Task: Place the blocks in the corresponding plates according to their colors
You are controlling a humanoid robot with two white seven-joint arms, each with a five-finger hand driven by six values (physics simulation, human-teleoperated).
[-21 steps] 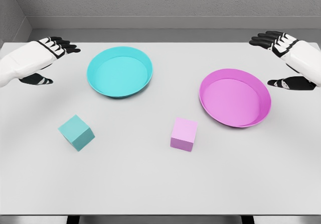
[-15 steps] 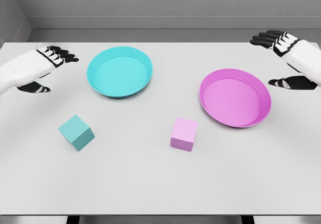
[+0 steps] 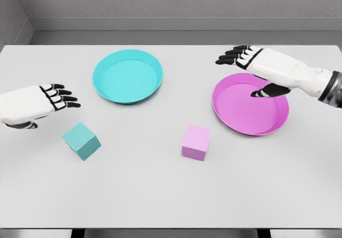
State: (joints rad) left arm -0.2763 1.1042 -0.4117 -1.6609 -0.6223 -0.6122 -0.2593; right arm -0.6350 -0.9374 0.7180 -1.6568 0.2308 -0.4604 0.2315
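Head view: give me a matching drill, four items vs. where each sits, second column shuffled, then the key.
Items:
1. teal block
2. pink block
3. teal plate
4. right hand

Places:
A. above the pink plate's far rim
B. far left of centre
C. near left, by the left hand
D. near centre

Pairs: 1-C, 2-D, 3-B, 4-A

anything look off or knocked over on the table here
Nothing stands out. The teal block and pink block sit flat on the table, outside the plates. The teal plate and pink plate are upright and empty.
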